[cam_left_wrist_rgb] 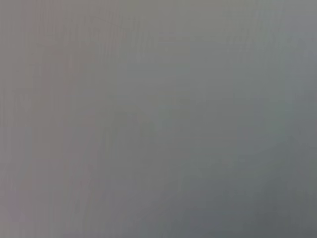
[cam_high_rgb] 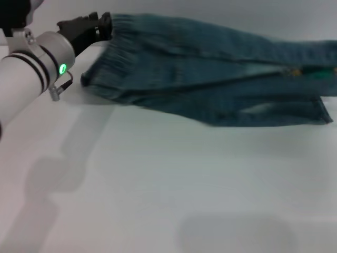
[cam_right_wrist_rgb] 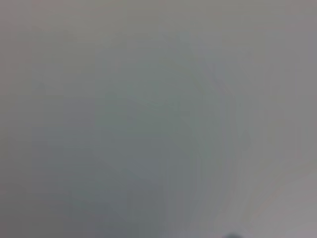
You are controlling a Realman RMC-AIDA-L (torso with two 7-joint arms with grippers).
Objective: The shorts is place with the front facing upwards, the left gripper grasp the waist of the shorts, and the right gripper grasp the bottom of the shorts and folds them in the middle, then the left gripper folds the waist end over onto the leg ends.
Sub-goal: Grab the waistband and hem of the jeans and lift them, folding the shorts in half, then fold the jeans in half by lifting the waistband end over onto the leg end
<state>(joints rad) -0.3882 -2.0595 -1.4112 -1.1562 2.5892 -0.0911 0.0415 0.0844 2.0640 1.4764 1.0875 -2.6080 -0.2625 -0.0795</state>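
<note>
The blue denim shorts [cam_high_rgb: 210,79] stretch across the top of the head view, folded lengthwise, with a shadow on the table beneath them. My left gripper [cam_high_rgb: 102,29], a black claw on the silver arm with a green light, is opening at the ruffled waist [cam_high_rgb: 118,37] at the upper left. The bottom of the shorts [cam_high_rgb: 324,110] shows as a straight hem at the far right, and the upper leg runs past the frame's right edge. My right gripper is out of view. Both wrist views show only a plain grey blur.
The white table [cam_high_rgb: 174,190] fills the near part of the head view. My left arm [cam_high_rgb: 26,79] crosses the upper left corner and casts a shadow on the table's left side.
</note>
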